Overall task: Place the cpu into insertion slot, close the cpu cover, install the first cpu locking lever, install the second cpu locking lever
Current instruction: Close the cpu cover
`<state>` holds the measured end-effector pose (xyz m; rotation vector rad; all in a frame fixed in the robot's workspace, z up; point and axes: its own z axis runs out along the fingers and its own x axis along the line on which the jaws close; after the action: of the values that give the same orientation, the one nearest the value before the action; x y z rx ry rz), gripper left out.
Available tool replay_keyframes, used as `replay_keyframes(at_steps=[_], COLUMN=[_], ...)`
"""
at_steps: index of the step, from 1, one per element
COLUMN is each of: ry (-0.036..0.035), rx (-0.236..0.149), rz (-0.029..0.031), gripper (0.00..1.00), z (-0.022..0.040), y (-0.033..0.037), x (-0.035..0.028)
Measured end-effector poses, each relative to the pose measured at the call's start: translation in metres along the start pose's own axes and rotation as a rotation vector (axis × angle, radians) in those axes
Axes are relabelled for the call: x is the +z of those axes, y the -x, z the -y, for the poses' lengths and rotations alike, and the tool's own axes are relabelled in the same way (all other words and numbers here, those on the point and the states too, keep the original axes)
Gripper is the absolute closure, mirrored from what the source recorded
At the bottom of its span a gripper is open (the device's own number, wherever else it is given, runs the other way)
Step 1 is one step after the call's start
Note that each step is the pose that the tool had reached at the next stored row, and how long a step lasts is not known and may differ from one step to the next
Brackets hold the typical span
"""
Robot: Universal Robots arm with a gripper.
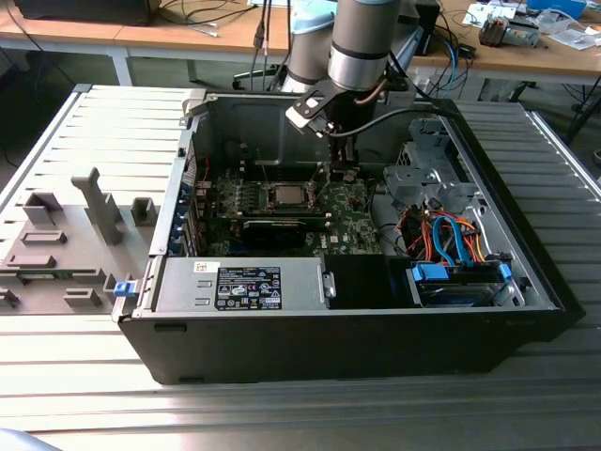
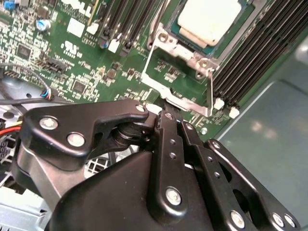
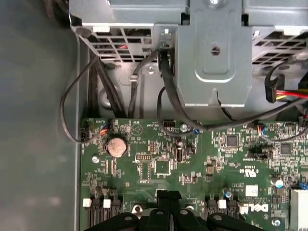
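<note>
Closely, pincer (image 2: 161, 115) at cpu cover (image 2: 179, 99) edge

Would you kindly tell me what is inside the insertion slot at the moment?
The cpu lies inside the insertion slot, its pale metal top uncovered, since the cpu cover is swung open beside it. The slot's floor beneath the chip is hidden.

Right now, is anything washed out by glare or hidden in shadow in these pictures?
Second wrist view: the chip glares almost white. Exterior view: the case is dim inside, the table around it bright. First wrist view: even light, a slight shine on the coin battery.
</note>
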<state>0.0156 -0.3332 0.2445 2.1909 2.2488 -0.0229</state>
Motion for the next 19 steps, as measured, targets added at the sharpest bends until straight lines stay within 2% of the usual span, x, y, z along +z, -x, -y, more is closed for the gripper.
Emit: replay_keyframes(at_steps=[5,13,16,19], ry=[-0.0001,-0.0005,0.0014,0.0015], rx=[0.0,0.0,0.0,0.0], rz=[0.0002,-0.0006,-0.001,-0.001], gripper=[0.89,0.89,0.89,0.89], z=[0.0119,0.0138,0.0259,0.0287], y=[-0.0009,-0.001,-0.0013,-0.0014], x=[0.0008,0.0019,0.002,0.002])
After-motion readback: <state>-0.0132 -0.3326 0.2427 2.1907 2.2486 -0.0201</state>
